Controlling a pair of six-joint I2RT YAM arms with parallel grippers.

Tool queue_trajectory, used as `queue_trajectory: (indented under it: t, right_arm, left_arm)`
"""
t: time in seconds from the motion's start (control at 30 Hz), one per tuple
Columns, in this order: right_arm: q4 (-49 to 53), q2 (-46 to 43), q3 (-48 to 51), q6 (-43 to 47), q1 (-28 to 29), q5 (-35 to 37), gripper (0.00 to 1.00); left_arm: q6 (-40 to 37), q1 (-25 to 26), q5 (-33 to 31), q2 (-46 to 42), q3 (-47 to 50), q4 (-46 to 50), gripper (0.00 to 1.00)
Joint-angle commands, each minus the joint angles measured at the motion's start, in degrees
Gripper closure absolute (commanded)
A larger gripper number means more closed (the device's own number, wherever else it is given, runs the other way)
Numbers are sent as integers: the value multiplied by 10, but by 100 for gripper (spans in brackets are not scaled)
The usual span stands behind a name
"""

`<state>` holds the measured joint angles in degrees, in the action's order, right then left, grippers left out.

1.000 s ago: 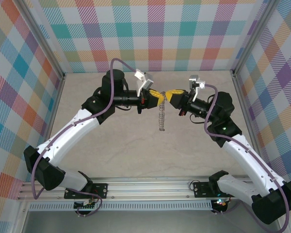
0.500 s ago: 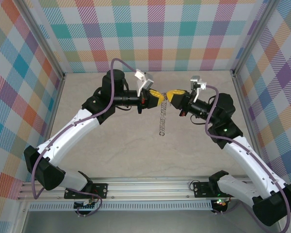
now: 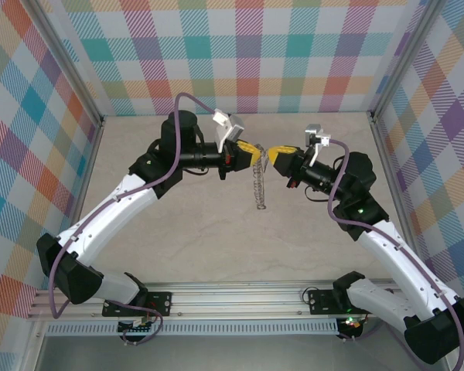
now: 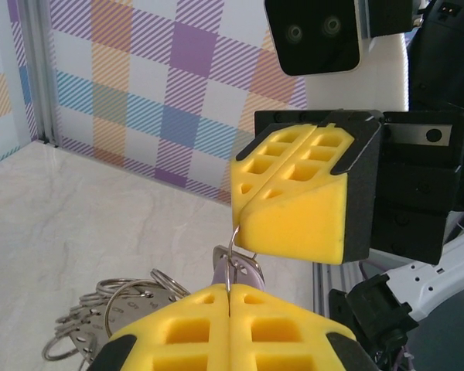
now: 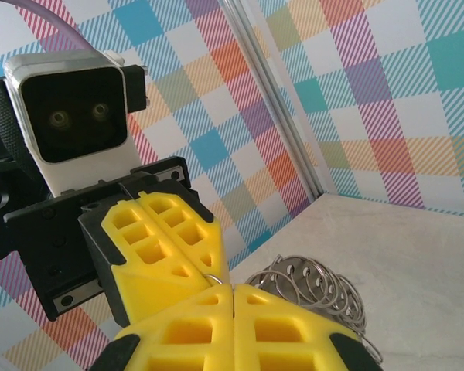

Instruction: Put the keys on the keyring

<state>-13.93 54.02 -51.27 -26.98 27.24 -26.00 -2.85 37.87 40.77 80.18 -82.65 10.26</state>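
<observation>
Left pincer (image 3: 251, 151): jaws pressed together in mid-air above the bench (image 3: 216, 239), at the centre and toward the far side. The key (image 4: 243, 267) pokes its lilac head up just past the fingertips, but the grip seems to be on the keyring's wire.
Right pincer (image 3: 274, 152): jaws also together, tip to tip with the left one. A thin wire comes out of their seam, so it looks clamped on the keyring (image 3: 257, 185).
Keyring: hanging between the two pincers, with its fringe of small rings dangling toward the bench and clear of it.
Step in hand: probably working the key's hole along the hoop wire.
How to do it well: keep both grips firm. Hold the wire steady with the right pincer and move only the left one, in small turns that follow the wire's curve.
Watch for: the hanging bunch swinging and tugging the wire sideways. The wire is thin and may twist out of the pads.
Unclear: whether the wire already passes through the key's hole.
</observation>
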Motion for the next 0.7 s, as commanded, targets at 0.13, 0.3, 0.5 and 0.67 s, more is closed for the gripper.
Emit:
queue_trajectory:
  t: [0.13, 0.3, 0.5, 0.67]
  right_arm:
    - [-3, -13, 25, -3, 3, -10, 100]
    - [-19, -18, 39, -15, 4, -32, 100]
    - [-44, -29, 43, -30, 3, -41, 100]
    - [-62, -34, 35, -33, 3, -37, 100]
  left_arm:
    - [-1, 9, -7, -31, 9, -53, 100]
    - [2, 9, -8, -29, 10, -57, 100]
    - [2, 9, -3, -27, 9, -54, 100]
    - [1, 9, 7, -23, 4, -46, 100]
